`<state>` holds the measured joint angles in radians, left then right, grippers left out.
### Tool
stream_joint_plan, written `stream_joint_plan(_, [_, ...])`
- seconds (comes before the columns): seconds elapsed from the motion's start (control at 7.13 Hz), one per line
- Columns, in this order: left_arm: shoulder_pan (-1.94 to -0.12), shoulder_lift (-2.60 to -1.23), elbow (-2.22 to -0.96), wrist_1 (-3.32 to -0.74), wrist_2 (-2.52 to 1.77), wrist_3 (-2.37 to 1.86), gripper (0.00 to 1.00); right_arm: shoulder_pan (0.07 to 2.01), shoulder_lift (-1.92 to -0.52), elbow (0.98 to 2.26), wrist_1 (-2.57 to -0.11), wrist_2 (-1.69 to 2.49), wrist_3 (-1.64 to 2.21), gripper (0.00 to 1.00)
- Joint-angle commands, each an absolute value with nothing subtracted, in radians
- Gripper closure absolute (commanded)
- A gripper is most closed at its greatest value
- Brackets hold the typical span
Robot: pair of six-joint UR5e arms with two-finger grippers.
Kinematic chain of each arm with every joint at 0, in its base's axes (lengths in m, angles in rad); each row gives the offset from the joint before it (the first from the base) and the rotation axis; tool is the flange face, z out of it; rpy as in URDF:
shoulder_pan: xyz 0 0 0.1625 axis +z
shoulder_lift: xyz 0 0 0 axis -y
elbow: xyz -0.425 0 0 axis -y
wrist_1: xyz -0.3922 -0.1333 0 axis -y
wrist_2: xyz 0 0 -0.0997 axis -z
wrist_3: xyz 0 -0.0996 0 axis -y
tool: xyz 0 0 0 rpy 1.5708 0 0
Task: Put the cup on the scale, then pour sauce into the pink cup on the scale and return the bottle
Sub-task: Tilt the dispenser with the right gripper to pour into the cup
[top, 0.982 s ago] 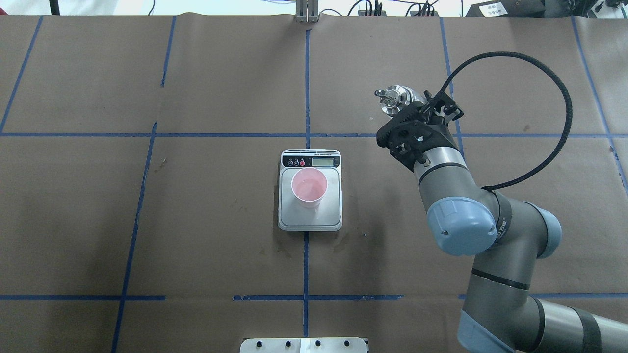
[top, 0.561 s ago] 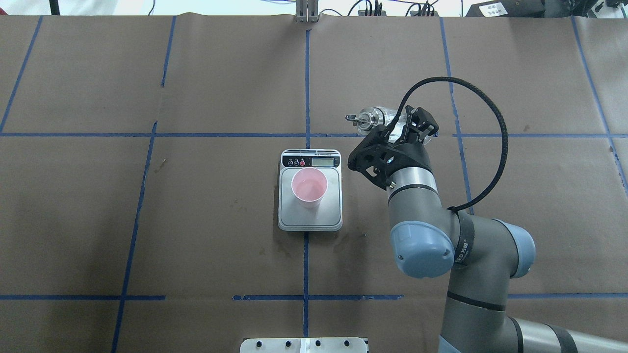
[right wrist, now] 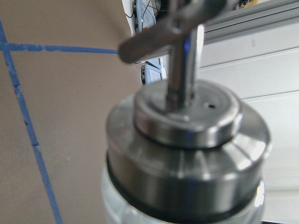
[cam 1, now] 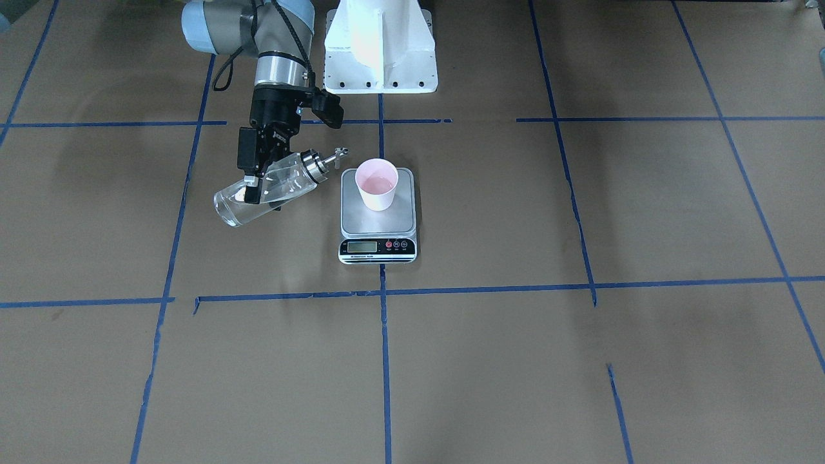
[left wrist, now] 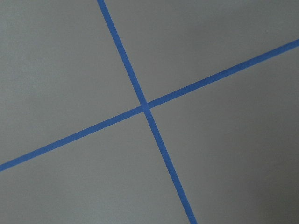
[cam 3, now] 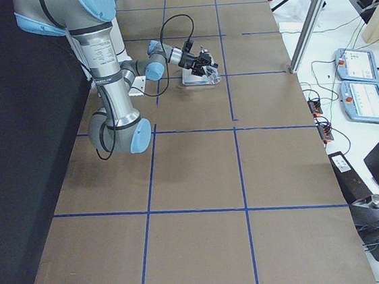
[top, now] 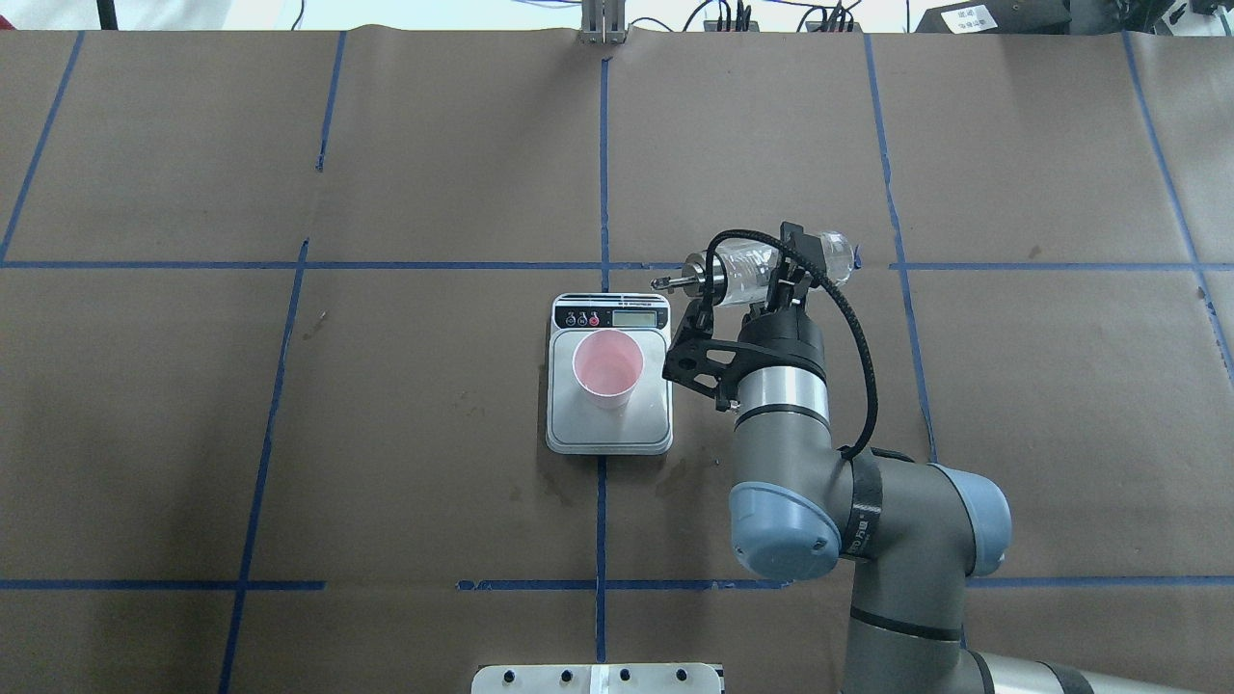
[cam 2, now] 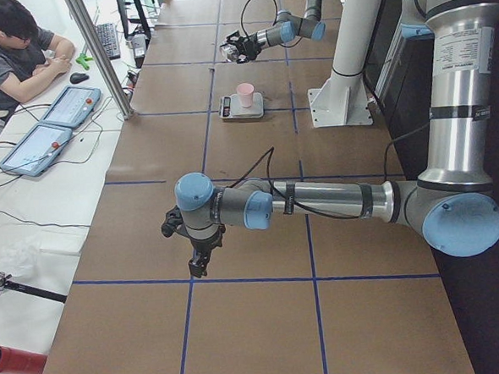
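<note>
Change in the last second: the right arm has moved a little closer to the scale [cam 1: 377, 222]. The bottle [cam 1: 293, 177] has gone from clearly tilted to almost lying on its side. Its spout [cam 1: 338, 153] now points at the cup [cam 1: 377, 183], close to the rim but apparently not over it yet. The right gripper [cam 1: 261, 193] has its jaws clenched around the bottle's glass body. The cup stands on the scale's platform, unmoved. My read: cup placement is done and the pour is about to begin; it needs a bit more reach.

Hard to see:
- The sauce is clear, so its level is unreadable.
- The right wrist view shows only a blurred collar and spout.
- The LCD is illegible.
- The left gripper [cam 2: 199, 262] hangs far off over bare table; I can't tell whether its jaws are apart.
</note>
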<state>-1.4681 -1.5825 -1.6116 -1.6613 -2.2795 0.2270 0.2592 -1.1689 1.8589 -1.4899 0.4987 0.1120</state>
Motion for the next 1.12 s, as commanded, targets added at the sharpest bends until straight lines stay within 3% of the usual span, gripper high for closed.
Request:
stream_joint_plan(0.0, [-1.468,-1.583,-1.606,-1.661,-2.279,0.227,0.00,0.236,-1.148,1.825,-1.552,0.391,0.046,1.00])
stream_joint_plan(0.98, [-1.470,-1.583,-1.611,-1.658,-2.284,0.227,0.00,0.202,-1.126,1.824,-1.715,0.229,-0.099,1.00])
